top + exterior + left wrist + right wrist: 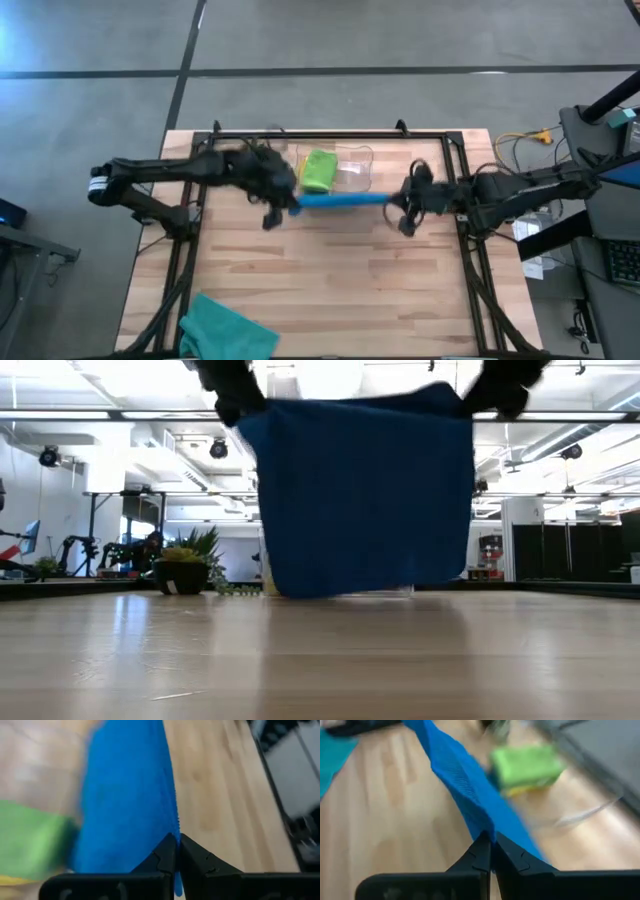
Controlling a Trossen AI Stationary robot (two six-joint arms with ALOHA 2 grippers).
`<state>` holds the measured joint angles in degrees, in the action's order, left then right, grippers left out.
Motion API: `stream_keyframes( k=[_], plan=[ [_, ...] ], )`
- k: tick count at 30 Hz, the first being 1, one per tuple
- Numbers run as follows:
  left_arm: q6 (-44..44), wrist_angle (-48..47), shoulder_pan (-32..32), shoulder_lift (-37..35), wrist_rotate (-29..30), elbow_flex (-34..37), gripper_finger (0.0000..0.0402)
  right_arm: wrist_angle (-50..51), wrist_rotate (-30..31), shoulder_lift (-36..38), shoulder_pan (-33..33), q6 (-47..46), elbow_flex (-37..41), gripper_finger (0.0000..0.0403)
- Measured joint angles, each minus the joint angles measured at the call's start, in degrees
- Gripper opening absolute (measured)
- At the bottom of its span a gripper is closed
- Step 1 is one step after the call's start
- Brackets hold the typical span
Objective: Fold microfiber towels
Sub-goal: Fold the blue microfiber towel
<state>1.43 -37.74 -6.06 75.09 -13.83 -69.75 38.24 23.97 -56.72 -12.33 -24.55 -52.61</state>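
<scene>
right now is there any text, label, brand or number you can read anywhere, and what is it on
None can be read.
Blue towel, held up between the left gripper and the right gripper: plain, no tag showing.
Lime green towel in the clear bin: no print.
Teal towel: no print.
Room behind the table in the low view: any signs there are too small to read.

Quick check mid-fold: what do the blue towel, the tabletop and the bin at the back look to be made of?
Blue towel: soft matte cloth, likely microfiber; it hangs limp from the left gripper and right gripper, with a fine napped weave showing in the right wrist view.
Tabletop: light wood planks with visible grain and a slight sheen.
Bin: clear, glossy, probably plastic; the green towel shows through.
</scene>
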Motion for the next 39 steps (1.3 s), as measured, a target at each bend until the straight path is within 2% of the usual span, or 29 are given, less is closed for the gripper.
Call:
stream_keyframes(
  k=[5, 9, 11, 16, 19, 29, 35, 39],
  plan=[
    [1.3, 1.4, 7.4, 6.1, -0.7, 3.8, 0.0, -5.7, 0.0, -1.3, -11.0, -12.5, 9.9, 0.0009],
    [2.3, 2.0, 10.8, 12.3, -1.0, 4.5, 0.0, -15.6, 1.4, -3.7, -19.7, -23.4, 18.1, 0.0009],
    [2.4, 2.4, 11.9, 15.2, -3.5, 4.5, 0.0, -19.6, 1.9, -5.6, -23.2, -28.6, 21.0, 0.0009],
    [2.9, 7.6, 13.3, 20.7, -14.1, 4.6, 0.0, -26.6, 2.0, -11.0, -29.8, -37.4, 23.9, 0.0009],
    [2.5, 8.8, 12.9, 21.4, -16.7, 4.7, 0.0, -29.1, 2.0, -14.3, -31.8, -39.0, 23.6, 0.0009],
    [0.7, 16.5, 12.9, 21.5, -16.4, 6.0, 0.0, -30.0, 1.1, -24.0, -34.3, -41.3, 19.0, 0.0009],
    [1.1, 16.0, 12.6, 20.9, -11.0, 6.4, 0.0, -30.0, 1.9, -24.0, -35.2, -45.6, 19.3, 0.0009],
    [0.3, 16.2, 12.4, 20.7, -8.1, 6.4, 0.0, -29.9, 5.7, -22.4, -36.5, -50.8, 21.1, 0.0009]
  ],
)
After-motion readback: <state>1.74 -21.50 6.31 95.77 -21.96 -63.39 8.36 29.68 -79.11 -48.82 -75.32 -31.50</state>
